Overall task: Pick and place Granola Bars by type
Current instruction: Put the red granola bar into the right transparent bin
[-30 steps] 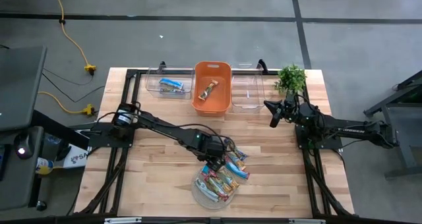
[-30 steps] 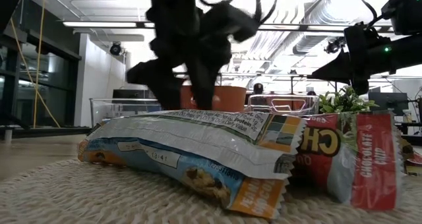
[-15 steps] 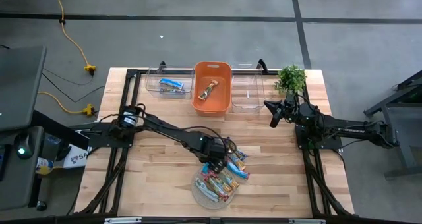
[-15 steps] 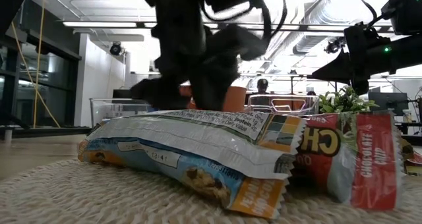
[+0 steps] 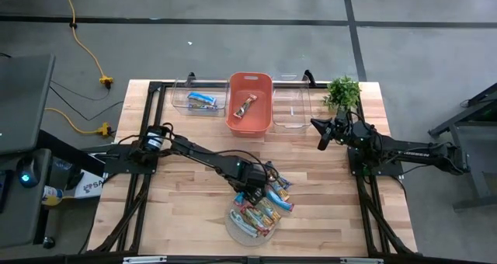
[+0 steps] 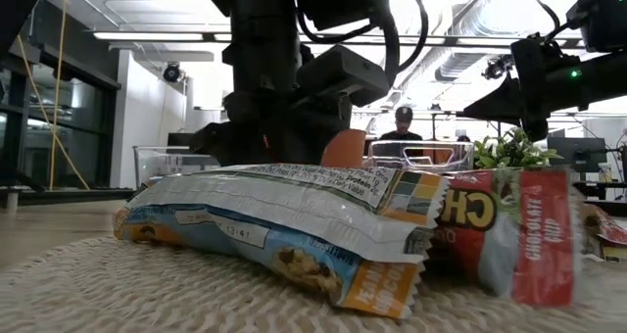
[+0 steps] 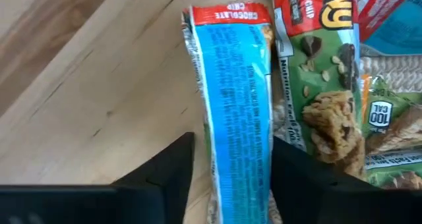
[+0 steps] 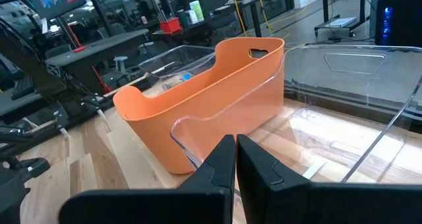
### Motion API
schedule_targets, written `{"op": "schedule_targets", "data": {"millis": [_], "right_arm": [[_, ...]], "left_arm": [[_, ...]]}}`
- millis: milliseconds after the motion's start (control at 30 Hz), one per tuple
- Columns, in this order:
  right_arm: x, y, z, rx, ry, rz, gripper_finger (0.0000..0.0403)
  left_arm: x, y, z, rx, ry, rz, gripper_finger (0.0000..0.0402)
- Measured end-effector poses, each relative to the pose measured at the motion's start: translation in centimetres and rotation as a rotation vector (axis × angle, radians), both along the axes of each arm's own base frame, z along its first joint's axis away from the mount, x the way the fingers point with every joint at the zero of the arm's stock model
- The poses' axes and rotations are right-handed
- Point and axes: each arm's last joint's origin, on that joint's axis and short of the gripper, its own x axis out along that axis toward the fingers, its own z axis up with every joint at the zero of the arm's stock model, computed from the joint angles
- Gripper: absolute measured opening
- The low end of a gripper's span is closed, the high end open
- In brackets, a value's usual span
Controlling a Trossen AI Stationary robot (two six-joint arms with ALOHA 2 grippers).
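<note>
Several granola bars [image 5: 262,206] lie piled on a round coiled mat [image 5: 234,220] near the table's front. My left gripper [image 5: 250,193] is down at the pile's far left edge, pointing steeply down, its fingers closed in on a red-and-blue bar [image 7: 231,99]. Beside that bar lies a green-and-red one [image 7: 323,85]. In the low view the left gripper [image 6: 294,127] stands dark behind the pile. My right gripper [image 5: 320,137] waits shut at the right, near the clear bin [image 5: 291,109]. My left gripper has the red-and-blue bar's two long edges [image 7: 264,178] between its two fingers [image 7: 165,181], back from the bar's red end [image 7: 224,14]. The fingers come from above and lie across the bar. The bar lies flat, partly on the wood, partly on the pile.
At the far edge stand a clear bin [image 5: 177,102] holding a blue bar [image 5: 202,101], an orange bin [image 5: 250,126] holding a tan bar [image 5: 246,107], and the second clear bin. A small plant [image 5: 342,92] stands at the far right. Bare wood lies left of the mat.
My left gripper has come down onto the far edge of the pile. In the low view the red "chocolate chip" bar at the right has twisted so its end shows narrower, while the big front bars stay put.
</note>
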Motion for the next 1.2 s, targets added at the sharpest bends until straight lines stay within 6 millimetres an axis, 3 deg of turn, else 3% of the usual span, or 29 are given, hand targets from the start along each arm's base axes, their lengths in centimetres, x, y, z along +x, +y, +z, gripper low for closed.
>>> {"op": "schedule_targets", "data": {"millis": [333,767,933,1200], "right_arm": [[0.0,0.0,0.0,0.0,-0.001,0.0,0.0],[0.0,0.0,0.0,0.0,0.0,-0.001,0.0],[0.0,0.0,0.0,-0.001,-0.002,-0.001,0.0],[0.0,0.0,0.0,0.0,0.0,-0.001,0.0]], "left_arm": [[-0.1,-0.1,0.3,-0.029,-0.004,-0.023,0.0073],[-2.0,1.3,3.1,0.045,0.065,-0.02,0.0061],[-2.3,2.4,5.7,0.06,-0.023,-0.038,0.0061],[-1.7,3.6,12.7,-0.029,-0.482,-0.246,0.0061]]}}
